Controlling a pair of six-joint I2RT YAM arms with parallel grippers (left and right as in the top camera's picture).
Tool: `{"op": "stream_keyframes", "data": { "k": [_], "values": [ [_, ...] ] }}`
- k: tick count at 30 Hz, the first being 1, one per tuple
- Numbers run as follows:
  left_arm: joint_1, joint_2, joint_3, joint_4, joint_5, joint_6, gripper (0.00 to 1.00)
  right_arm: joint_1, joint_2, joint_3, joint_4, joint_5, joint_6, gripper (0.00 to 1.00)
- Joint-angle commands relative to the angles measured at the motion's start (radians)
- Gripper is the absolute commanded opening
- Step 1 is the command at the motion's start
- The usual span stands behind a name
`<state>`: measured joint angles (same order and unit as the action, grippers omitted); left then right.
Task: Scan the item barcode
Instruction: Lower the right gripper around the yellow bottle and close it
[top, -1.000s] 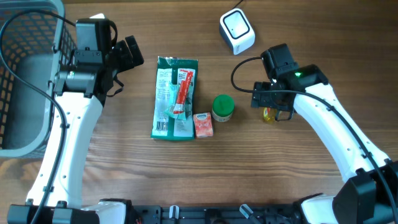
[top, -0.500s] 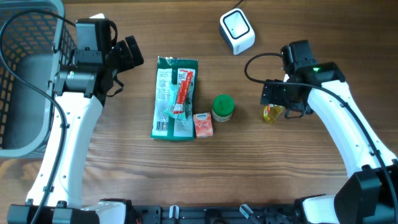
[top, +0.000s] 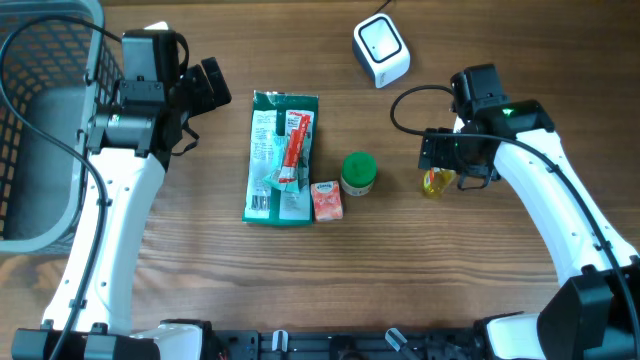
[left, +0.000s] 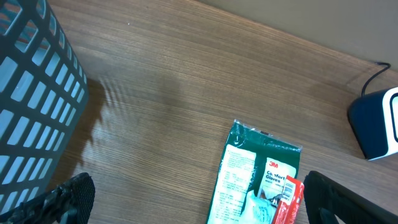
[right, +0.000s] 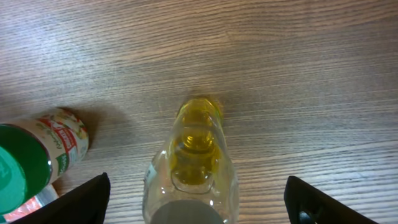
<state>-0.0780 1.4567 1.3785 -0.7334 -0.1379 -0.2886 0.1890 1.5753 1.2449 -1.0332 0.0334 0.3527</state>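
Right gripper (right: 199, 204) open: fingers spread wide either side of the yellow-liquid bottle (right: 196, 152), gaps both sides, no contact. Bottle stands on the table (top: 500, 60), its top end cut off by the wrist frame; no barcode visible. Overhead, the gripper body hides most of it, only a yellow bit shows. Green-lid jar (top: 359, 173) just left of it, half cropped in the wrist view. Scanner (top: 381, 48) well apart, up the table. Left gripper (left: 199, 202) open, empty, only fingertips in frame, near the basket (left: 31, 106). Glove pack (top: 280, 158) text reads 3M Comfort Gloves.
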Motion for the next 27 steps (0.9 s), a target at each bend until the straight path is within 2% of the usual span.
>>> {"op": "stream_keyframes", "data": {
  "k": [1,13,27],
  "values": [
    [0.003,-0.003,0.012,0.003,-0.01,0.023,1.0,0.004,-0.007,-0.008,0.0,-0.013,-0.013,0.86],
    [0.003,-0.003,0.012,0.003,-0.01,0.023,1.0,0.018,0.011,-0.01,-0.004,-0.009,-0.013,0.79],
    [0.003,-0.003,0.012,0.003,-0.01,0.023,1.0,0.018,0.033,-0.01,-0.009,-0.009,-0.04,0.79]
  ]
}}
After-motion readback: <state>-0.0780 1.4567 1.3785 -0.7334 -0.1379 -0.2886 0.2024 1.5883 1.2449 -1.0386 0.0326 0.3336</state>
